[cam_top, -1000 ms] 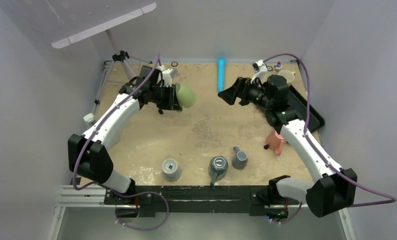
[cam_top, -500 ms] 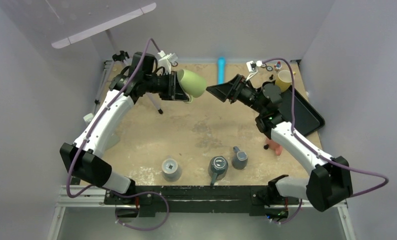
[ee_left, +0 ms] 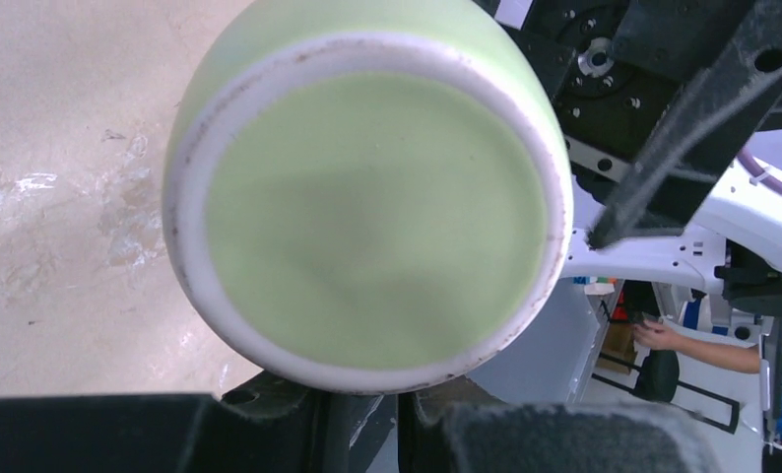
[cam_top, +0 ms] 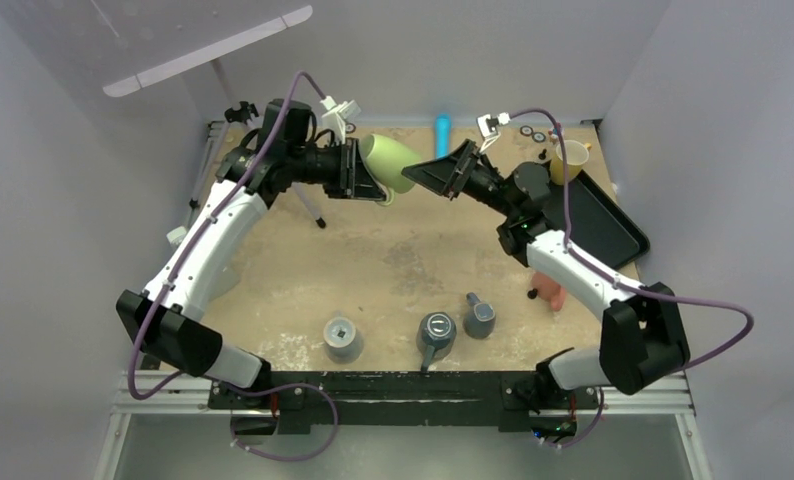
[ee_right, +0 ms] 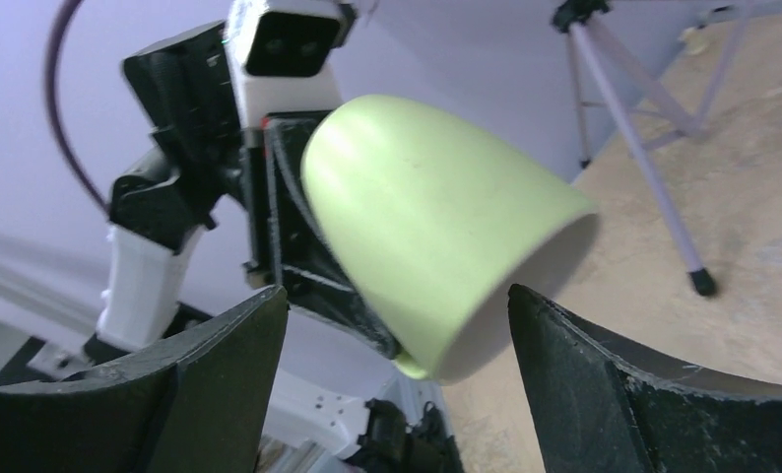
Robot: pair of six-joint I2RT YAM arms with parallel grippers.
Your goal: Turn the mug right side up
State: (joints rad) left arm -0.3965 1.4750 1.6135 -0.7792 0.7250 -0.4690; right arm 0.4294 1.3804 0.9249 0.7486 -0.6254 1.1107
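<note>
- the mug (cam_top: 393, 162) hangs in the air over the far part of the counter (cam_top: 373, 265). it lies roughly on its side, base toward the left claw (cam_top: 358, 172) and mouth toward the right claw (cam_top: 443, 170).
- the left claw is closed at the mug's lower side. we think it pinches the handle (ee_right: 410, 368), but the mug's body hides the grip in its wrist view.
- the right claw is spread wide, with one finger on each side of the mug's mouth end, and neither seems to touch it.
- we judge this step to be a handover, so the mug can go down mouth up.
- to do it well, we'd centre the right claw on the wall near the rim, clear of the left fingers, and close it firmly before the left lets go.
- the glazed wall looks slick, so a shallow pinch could slip.
</note>
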